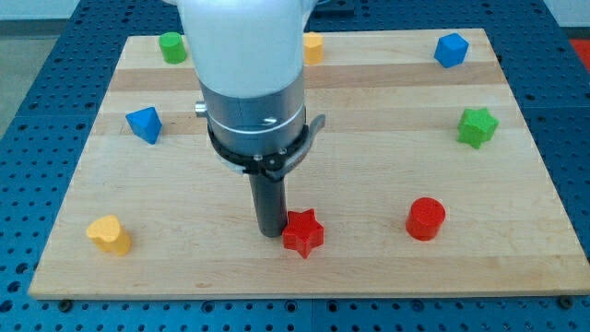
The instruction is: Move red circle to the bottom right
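Nearest the view's bottom, red star [303, 232] pressed against my tip [270, 232] on its right side. Further right, well apart from my tip: red circle [426, 219], untouched on wooden board [369, 267]. Bare rod, nothing held. Far left: yellow block [109, 234].

My tip [270, 232] touches the red star [303, 232], left of the red circle [426, 219].

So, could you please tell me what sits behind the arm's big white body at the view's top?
A yellow block peeks out on its right side, shape partly covered. Whatever else lies behind the arm is hidden.
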You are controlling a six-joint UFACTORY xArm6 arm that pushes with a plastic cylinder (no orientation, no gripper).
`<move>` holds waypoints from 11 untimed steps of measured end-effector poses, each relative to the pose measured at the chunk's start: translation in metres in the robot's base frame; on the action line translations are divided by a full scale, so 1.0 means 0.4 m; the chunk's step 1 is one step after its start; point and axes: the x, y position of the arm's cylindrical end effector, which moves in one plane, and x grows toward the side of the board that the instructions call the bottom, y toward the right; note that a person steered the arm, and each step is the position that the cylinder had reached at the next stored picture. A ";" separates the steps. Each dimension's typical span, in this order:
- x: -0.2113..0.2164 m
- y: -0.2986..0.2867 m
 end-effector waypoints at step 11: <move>0.095 0.468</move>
